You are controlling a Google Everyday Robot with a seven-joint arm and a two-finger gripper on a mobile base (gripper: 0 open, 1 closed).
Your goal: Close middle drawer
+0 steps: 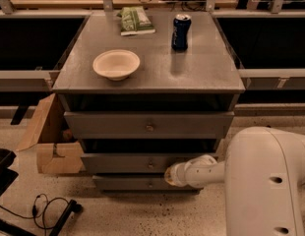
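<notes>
Pincer (170,175) low, on outstretched arm (204,171)

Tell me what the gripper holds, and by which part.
Cannot tell: the gripper sits at the front of the middle drawer, right of its knob.

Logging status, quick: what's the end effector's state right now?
End effector: cannot be told; it sits by the middle drawer front, right of its knob.

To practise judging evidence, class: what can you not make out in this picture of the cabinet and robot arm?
In the camera view:
Whether the gripper, at the middle drawer front right of its knob, touches it: dim, seen end-on.
The middle drawer's inside: in shadow under the top drawer.
The robot body: cut off by right and bottom edges.
The can: label too small.
</notes>
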